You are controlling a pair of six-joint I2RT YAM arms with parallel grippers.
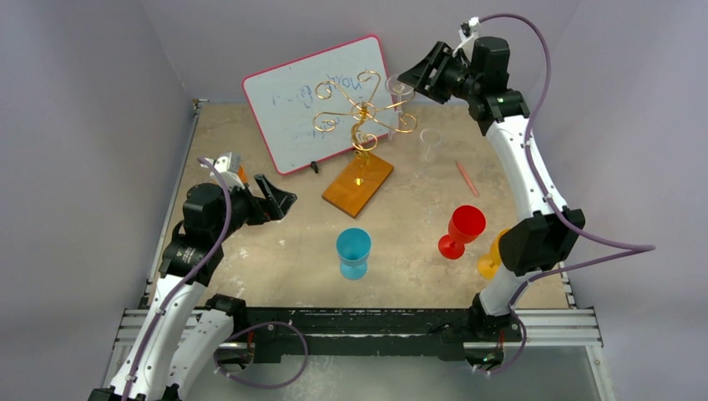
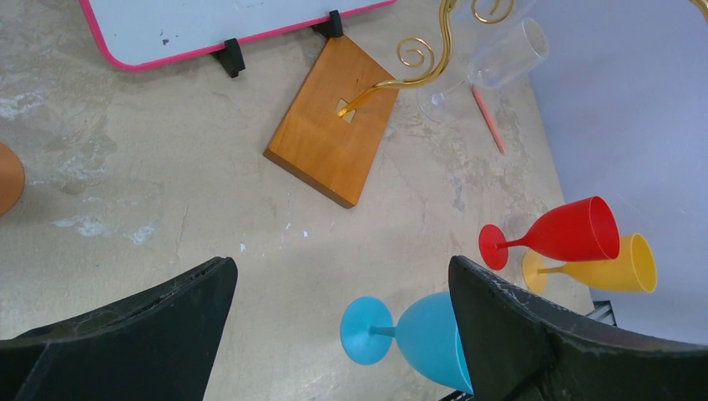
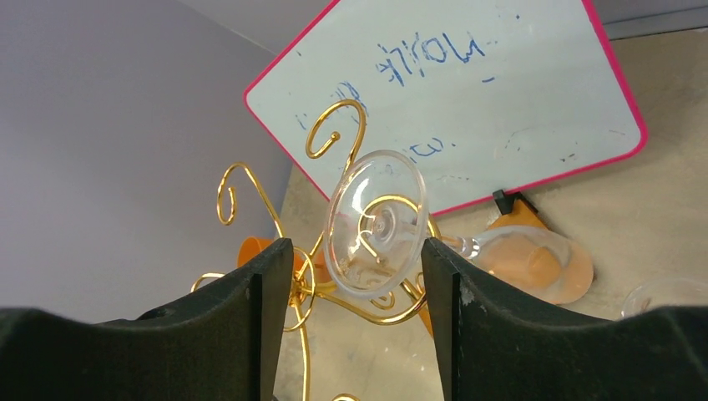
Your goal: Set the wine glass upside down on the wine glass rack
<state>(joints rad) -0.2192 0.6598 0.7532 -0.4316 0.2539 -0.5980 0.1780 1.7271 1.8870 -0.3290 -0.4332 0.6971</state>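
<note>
The wine glass rack is a gold wire stand on an orange-brown wooden base, in front of the whiteboard. A clear wine glass hangs upside down from one of its scroll arms: the foot rests on the wire and the bowl points down. My right gripper is open, one finger on each side of the foot and level with it. It also shows high at the back right as the right gripper. My left gripper is open and empty over the table's left side, seen from above as the left gripper.
A pink-framed whiteboard leans behind the rack. Blue, red and yellow wine glasses stand near the front. Another clear glass and a pink stick are right of the base. An orange glass is by the left arm.
</note>
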